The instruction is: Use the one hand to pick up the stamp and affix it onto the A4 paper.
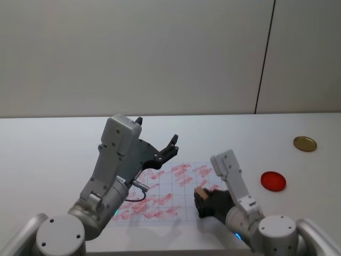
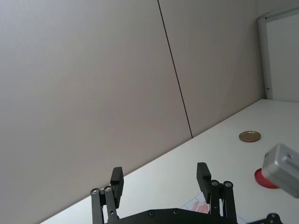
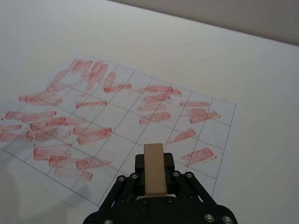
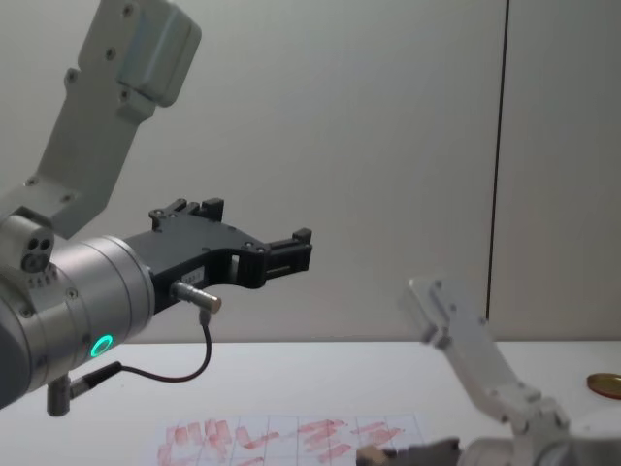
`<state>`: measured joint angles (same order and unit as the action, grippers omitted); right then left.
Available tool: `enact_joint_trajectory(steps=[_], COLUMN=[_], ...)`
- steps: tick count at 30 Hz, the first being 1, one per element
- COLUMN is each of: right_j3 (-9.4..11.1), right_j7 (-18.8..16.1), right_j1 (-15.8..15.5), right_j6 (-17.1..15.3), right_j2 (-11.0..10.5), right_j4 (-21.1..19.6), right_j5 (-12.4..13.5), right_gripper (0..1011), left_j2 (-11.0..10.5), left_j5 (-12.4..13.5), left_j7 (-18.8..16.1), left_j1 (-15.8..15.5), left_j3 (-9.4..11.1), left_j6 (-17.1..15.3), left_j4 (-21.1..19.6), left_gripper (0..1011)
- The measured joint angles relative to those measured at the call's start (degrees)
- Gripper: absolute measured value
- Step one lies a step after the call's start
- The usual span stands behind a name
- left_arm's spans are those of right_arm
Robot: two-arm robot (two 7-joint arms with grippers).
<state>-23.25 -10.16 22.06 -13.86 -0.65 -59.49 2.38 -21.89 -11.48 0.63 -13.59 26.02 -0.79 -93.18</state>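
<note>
The right gripper [image 1: 203, 200] is clamped on the wooden stamp [image 3: 154, 175], holding it over the near right part of the A4 paper [image 3: 131, 93]. Pickup therefore appears complete, and pressing the stamp onto a free grid cell remains. The left gripper [image 2: 160, 173] hangs raised over the sheet, fingers spread.

Table [image 1: 53, 146] — A4 paper [image 1: 178, 184], pad [image 1: 273, 181], disc [image 1: 305, 143]

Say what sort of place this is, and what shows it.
Probably a robot test lab: a white table before plain wall panels, the A4 paper covered in repeated red stamp marks, and the right gripper holding the stamp.
</note>
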Motion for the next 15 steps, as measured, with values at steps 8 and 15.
enact_joint_trajectory(steps=[8, 15], right_j3=[0.41, 0.54], right_j7=[0.43, 0.65], right_j1=[-1.00, -2.07], right_j6=[-0.19, -0.85], right_j2=[-0.54, -1.06], right_j4=[-6.10, -10.86], right_j5=[1.21, 1.98], right_gripper=[221, 221], left_j2=[0.00, 0.00], left_j5=[0.00, 0.00], left_j7=[0.00, 0.00], left_j1=[0.00, 0.00], left_j3=[0.00, 0.00], left_j6=[0.00, 0.00], left_j4=[0.00, 0.00], left_gripper=[993, 993])
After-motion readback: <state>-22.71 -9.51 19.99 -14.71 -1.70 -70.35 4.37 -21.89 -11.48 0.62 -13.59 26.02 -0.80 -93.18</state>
